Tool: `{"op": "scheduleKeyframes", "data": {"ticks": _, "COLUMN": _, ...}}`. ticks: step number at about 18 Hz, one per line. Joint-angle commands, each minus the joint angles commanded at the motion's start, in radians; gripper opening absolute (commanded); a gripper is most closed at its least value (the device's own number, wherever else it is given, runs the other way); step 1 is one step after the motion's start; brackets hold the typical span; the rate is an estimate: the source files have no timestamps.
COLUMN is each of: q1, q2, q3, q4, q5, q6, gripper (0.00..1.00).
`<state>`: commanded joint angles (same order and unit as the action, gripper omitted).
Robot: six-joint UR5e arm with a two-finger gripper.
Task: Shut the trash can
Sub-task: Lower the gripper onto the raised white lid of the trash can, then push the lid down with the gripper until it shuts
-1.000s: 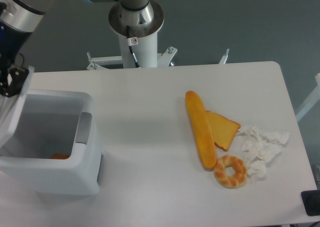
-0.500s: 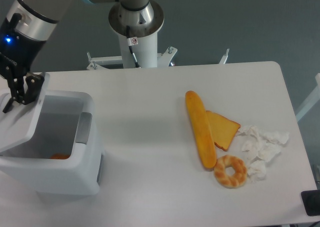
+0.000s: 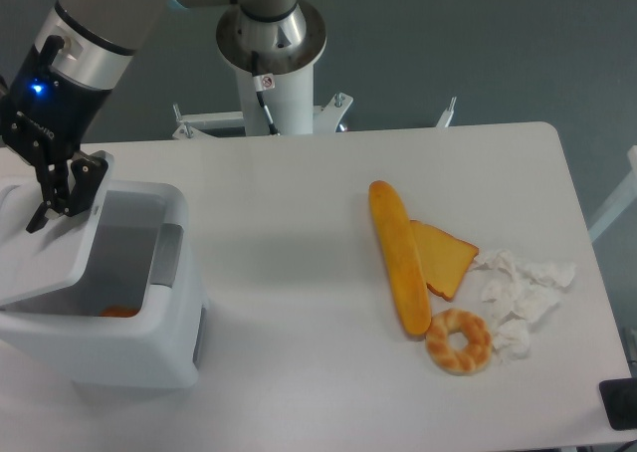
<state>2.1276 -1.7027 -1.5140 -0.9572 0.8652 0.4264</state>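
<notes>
The white trash can (image 3: 149, 347) stands at the table's left front corner. Its flat white lid (image 3: 40, 245) is tilted over the opening from the left, partway down. The grey latch tab (image 3: 166, 256) sits on the right rim. Something orange (image 3: 119, 312) lies at the bottom inside. My gripper (image 3: 62, 195) rests against the lid's upper edge at the back. Its dark fingers are wide open with nothing between them.
A baguette (image 3: 399, 256), a toast slice (image 3: 445, 257), a bagel (image 3: 459, 339) and crumpled white paper (image 3: 521, 298) lie on the right side of the table. The arm's base column (image 3: 271, 64) stands behind the table's far edge.
My gripper has moved right and slightly down, pushing the lid further over the trash can's opening. Less of the inside shows than before.
</notes>
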Motion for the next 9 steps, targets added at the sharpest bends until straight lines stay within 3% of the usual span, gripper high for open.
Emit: {"op": "scheduleKeyframes", "data": {"ticks": 9, "q1": 0.018, "q2": 0.0, "q3": -0.011, "q4": -0.003, "q5": 0.017, "q6": 0.043, "gripper": 1.0}}
